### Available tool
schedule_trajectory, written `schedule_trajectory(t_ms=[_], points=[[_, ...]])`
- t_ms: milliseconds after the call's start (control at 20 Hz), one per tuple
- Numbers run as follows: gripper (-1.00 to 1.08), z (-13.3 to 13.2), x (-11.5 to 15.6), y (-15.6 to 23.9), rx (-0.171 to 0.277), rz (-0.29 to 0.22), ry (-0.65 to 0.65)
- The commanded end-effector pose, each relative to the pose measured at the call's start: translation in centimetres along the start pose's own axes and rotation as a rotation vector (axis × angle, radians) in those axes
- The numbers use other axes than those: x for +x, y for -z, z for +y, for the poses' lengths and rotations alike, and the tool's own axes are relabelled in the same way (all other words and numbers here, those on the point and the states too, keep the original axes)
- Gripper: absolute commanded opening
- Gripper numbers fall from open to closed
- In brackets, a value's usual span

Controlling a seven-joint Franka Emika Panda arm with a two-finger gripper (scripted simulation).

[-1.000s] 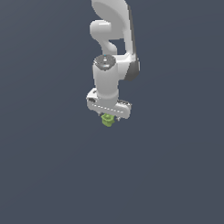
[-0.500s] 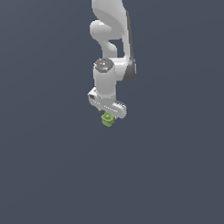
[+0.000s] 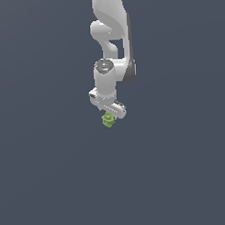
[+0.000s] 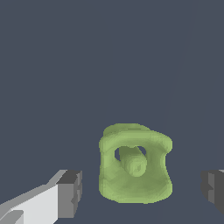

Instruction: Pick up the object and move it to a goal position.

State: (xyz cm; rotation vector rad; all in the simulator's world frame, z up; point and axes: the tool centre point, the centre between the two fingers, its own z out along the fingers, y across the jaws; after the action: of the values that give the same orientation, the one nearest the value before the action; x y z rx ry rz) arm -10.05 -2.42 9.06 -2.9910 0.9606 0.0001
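The object is a tiny lime-green lumpy block directly below the white hand in the exterior view. In the wrist view it is a blocky ring with a peg in its hollow, sitting on the dark grey floor. My gripper is right above it and open. In the wrist view the gripper has one dark fingertip on each side of the object, with a clear gap on both sides. Nothing is held.
A plain dark grey floor surrounds the object. The white arm rises from the hand towards the exterior view's top edge. No goal marker shows.
The hand has turned about its vertical axis over the object, so its finger bar now looks narrower and slanted. The object has stayed in place.
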Motion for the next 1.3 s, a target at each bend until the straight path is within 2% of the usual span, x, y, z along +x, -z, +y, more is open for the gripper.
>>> schedule_trajectory(t_ms=[0, 500, 800, 850, 1250], points=[[1.0, 0.0, 0.0, -0.2, 0.0, 0.0, 0.0], [1.0, 0.1, -0.1, -4.1, 0.0, 0.0, -0.004], [1.0, 0.1, -0.1, -5.0, 0.0, 0.0, -0.005], [-1.0, 0.1, -0.1, -5.0, 0.0, 0.0, -0.005], [-1.0, 0.1, -0.1, -5.0, 0.0, 0.0, -0.005]])
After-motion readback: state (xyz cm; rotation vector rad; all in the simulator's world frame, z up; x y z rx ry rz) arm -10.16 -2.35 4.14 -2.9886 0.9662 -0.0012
